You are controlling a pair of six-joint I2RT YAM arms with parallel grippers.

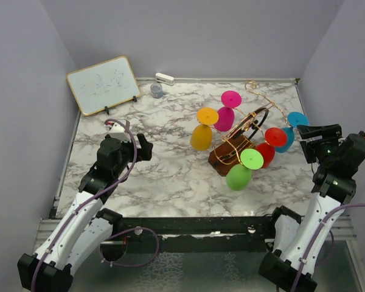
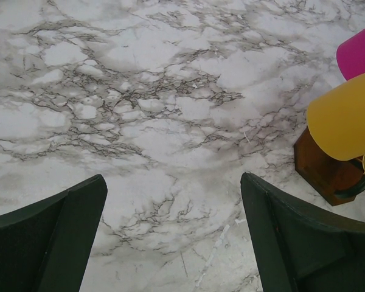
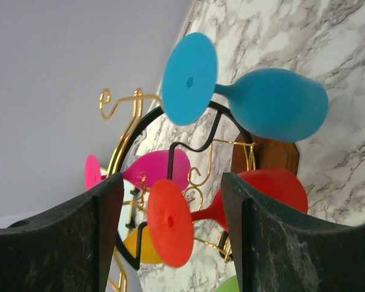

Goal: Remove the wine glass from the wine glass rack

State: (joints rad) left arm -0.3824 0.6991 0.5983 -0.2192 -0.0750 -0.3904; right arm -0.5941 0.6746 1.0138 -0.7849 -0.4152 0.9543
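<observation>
The wine glass rack [image 1: 250, 125], copper wire with a dark ring on a brown wooden base [image 1: 222, 159], stands right of the table's middle. Hanging on it are yellow [image 1: 201, 135], magenta [image 1: 226, 115], red [image 1: 271, 145], blue [image 1: 289, 131] and green [image 1: 239, 171] wine glasses. My right gripper [image 1: 305, 141] is open beside the blue and red glasses. In the right wrist view the red glass's foot [image 3: 170, 224] shows between the open fingers [image 3: 103, 213], a little beyond them. My left gripper [image 1: 145, 148] is open and empty over bare marble, left of the rack.
A small whiteboard [image 1: 103, 84] leans at the back left, with a blue tape roll [image 1: 156, 90] and a white object [image 1: 164, 78] by the back wall. In the left wrist view [image 2: 173, 182] the yellow glass [image 2: 344, 115] and the wooden base [image 2: 325, 170] lie to the right.
</observation>
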